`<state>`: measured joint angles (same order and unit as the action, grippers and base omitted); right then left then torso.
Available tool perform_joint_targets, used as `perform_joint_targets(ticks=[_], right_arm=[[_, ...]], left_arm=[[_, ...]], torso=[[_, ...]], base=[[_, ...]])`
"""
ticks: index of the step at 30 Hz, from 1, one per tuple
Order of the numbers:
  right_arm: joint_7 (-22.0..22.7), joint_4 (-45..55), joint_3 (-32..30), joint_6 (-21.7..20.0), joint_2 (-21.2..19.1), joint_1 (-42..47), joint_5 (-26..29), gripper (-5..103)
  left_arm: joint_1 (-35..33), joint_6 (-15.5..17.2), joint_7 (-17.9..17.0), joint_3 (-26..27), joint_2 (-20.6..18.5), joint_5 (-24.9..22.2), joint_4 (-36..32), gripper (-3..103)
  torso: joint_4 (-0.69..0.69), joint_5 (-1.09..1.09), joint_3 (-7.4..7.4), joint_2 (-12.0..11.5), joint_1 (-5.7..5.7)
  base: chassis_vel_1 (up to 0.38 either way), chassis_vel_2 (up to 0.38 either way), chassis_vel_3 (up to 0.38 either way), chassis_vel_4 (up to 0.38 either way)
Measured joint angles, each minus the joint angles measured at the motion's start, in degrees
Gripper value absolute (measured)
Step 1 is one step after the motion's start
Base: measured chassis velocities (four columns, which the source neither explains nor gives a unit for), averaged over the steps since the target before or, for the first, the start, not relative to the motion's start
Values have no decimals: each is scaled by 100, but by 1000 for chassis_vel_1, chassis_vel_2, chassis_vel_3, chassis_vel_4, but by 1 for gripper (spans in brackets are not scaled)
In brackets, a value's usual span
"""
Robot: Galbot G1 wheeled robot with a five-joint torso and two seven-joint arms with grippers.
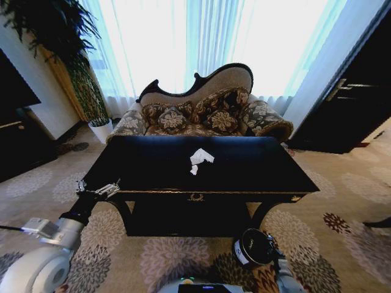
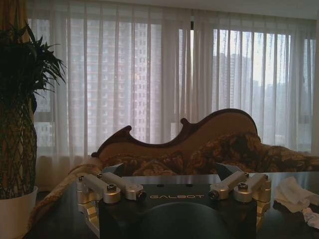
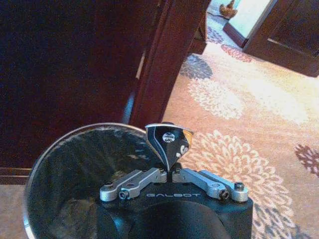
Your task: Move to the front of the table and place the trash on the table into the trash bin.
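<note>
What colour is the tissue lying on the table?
White: the crumpled tissue stands out best against the glossy black table in the head view.

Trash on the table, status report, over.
Left gripper open at front-left corner of table. Right gripper shut on small black wrapper by trash bin rim. Crumpled tissue mid-table, nothing around it.

I see probably a hotel lounge or home living room, ornate floral sofa (image 1: 201,110), sheer curtains (image 1: 201,36), patterned carpet (image 1: 342,207), potted plant (image 1: 67,55), glossy black table (image 1: 244,168)
</note>
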<state>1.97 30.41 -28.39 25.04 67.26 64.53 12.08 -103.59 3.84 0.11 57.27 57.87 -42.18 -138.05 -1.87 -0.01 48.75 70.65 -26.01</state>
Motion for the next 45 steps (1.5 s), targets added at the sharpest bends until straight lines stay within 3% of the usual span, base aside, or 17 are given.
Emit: perform_joint_targets(ticks=[11, 13, 15, 16, 17, 19, 22, 26, 27, 28, 35, 37, 40, 45], right_arm=[[-41, 238, 0, -83, 256, 132, -79, -2], [-41, 275, 3, -120, 279, 156, -100, 2], [-41, 303, 4, -160, 292, 172, -132, 12], [-41, 312, 4, -170, 292, 176, -139, 12], [-40, 333, 4, -191, 291, 185, -143, 23], [-36, 341, 4, -201, 290, 188, -143, 23], [-17, 394, 2, -264, 282, 208, -134, 39], [-6, 424, 2, -292, 281, 222, -126, 44], [-1, 551, 2, -346, 291, 290, -99, 55], [-1, 551, 2, -346, 291, 290, -99, 55], [-304, 1688, 133, -509, 391, 1028, 297, 88], [-315, 1821, 133, -510, 405, 1102, 341, 88], [-368, 2270, 86, -399, 437, 1460, 495, 99], [-636, 2809, -23, -223, 452, 1999, 914, 100]], left_arm=[[0, 0, 0, 0, 0, 0, 0, 100], [0, 0, 0, 0, 0, 0, 0, 100], [-1, 0, 0, 0, 0, 0, 0, 100], [0, 0, 0, 0, 0, 0, 0, 100], [0, 0, 0, 0, 0, 0, 0, 100], [0, 0, 0, 0, 0, -1, 0, 100], [0, 0, 0, 0, 0, 0, 0, 100], [0, 0, 0, 0, 0, 0, 0, 100], [0, 0, 0, 0, 0, 0, 0, 100], [0, 0, 0, 0, 0, 0, 0, 100], [0, 0, 0, 0, 0, 0, 0, 100], [0, 0, 0, -1, 0, 0, 0, 100], [0, 0, 0, 0, 0, -1, 0, 100], [0, 0, 0, 0, 0, -1, 0, 100]], torso=[[1, 0, 0, 0, 0], [1, 0, 0, 0, 0], [1, 0, 0, 0, 0], [1, -1, 0, 0, 0], [1, -1, 0, 0, 0], [1, 0, 0, 0, 0], [1, 0, 0, 1, 0], [1, 0, 0, 0, 0], [1, 0, 0, 0, 0], [1, 0, 0, 0, 0], [1, 0, -1, 0, 1], [1, 0, -1, 0, 1], [1, 0, 0, 1, 0], [0, -1, -1, 1, 1]], base=[[0, 0, 0, 0], [0, 0, 0, 0], [0, 0, 0, 0], [0, 0, 0, 0], [0, 0, 0, 0], [0, 0, 0, 0], [0, 0, 0, 0], [0, 0, 0, 0], [0, 0, 0, 0], [0, 0, 0, 0], [0, 0, 0, 0], [0, 0, 0, 0], [0, 0, 0, 0], [0, 0, 0, 0]])
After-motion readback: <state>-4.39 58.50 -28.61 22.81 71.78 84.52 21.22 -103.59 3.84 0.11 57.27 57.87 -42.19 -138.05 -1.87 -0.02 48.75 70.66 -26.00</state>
